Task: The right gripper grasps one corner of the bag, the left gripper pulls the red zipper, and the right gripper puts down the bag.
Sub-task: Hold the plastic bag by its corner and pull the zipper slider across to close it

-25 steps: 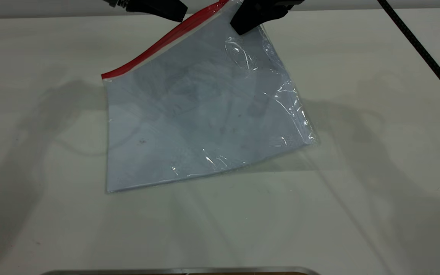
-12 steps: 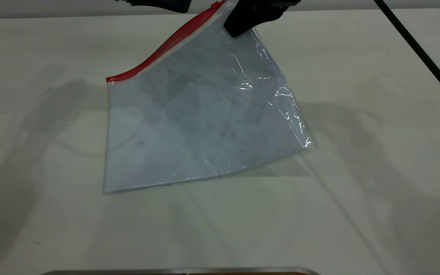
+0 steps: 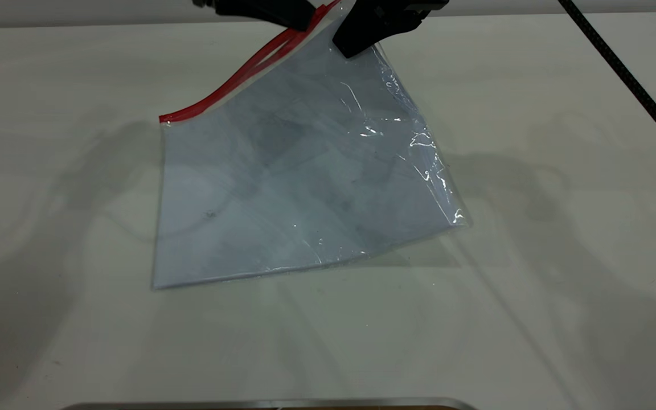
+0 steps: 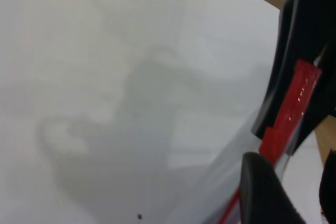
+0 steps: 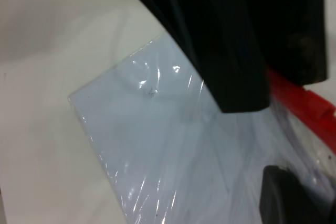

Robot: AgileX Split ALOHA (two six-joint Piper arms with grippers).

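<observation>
At the top centre of the frame the right end effector point(image 3: 356, 42) is clamped on the bag's point(image 3: 299, 176) raised corner point(image 3: 339, 17), while the left end effector point(image 3: 294, 17), grip unclear, meets the partly parted red zipper point(image 3: 237, 77); pulling and lowering to the desk point(image 3: 533, 285) remain.

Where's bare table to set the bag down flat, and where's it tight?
Bare table lies right of the bag, also left of it and along the near edge. It is crowded at the far edge, where the left gripper and right gripper meet the red zipper.
</observation>
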